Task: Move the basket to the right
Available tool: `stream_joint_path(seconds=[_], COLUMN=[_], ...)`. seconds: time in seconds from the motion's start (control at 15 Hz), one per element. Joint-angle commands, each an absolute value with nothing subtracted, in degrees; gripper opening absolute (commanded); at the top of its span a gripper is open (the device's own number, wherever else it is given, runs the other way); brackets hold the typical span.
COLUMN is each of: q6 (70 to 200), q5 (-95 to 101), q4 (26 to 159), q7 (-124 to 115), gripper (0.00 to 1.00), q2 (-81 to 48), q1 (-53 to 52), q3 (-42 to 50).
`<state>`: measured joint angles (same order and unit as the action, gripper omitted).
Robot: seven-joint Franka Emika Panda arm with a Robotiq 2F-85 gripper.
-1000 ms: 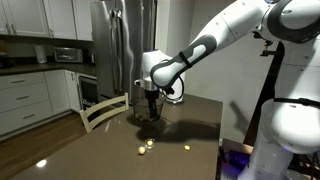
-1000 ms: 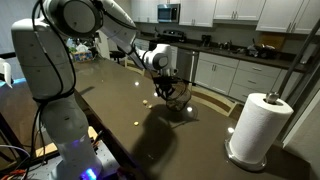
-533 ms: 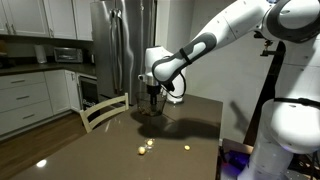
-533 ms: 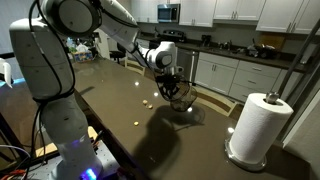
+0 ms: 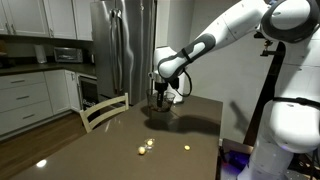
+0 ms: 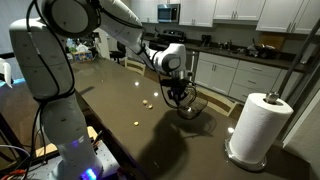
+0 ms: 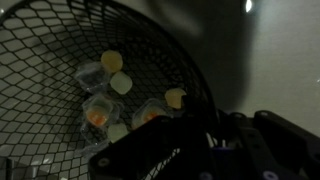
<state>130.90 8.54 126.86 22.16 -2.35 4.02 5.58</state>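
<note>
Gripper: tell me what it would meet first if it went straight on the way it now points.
The gripper points down onto the wire-mesh basket, apparently at its rim, so the mesh comes first, with the dark table just beneath. Exact depth is unclear.

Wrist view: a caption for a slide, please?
Gripper clamped on the rim of a dark wire-mesh basket, yellowish pieces visible through the mesh.

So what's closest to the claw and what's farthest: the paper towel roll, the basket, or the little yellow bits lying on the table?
In an exterior view:
1. The basket, right at the claw.
2. The yellow bits, on the table, to the picture's left of the claw.
3. The paper towel roll, farthest, standing at the picture's right.
</note>
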Motion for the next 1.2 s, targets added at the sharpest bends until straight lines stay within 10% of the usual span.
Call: stream_joint_path(seconds=[0.0,0.67,0.73,1.13], q6=[131.54,131.94,131.94,132.11], q5=[6.31,3.53,3.42,3.30], q4=[127.84,129.19,129.26,129.81], q7=[19.76,17.45,17.18,17.28], gripper=[0.04,0.04,0.31,0.62], q2=[-2.17,-4.19,-4.20,-3.36], q1=[5.47,5.60,5.60,5.63], q3=[6.09,5.94,5.92,5.89])
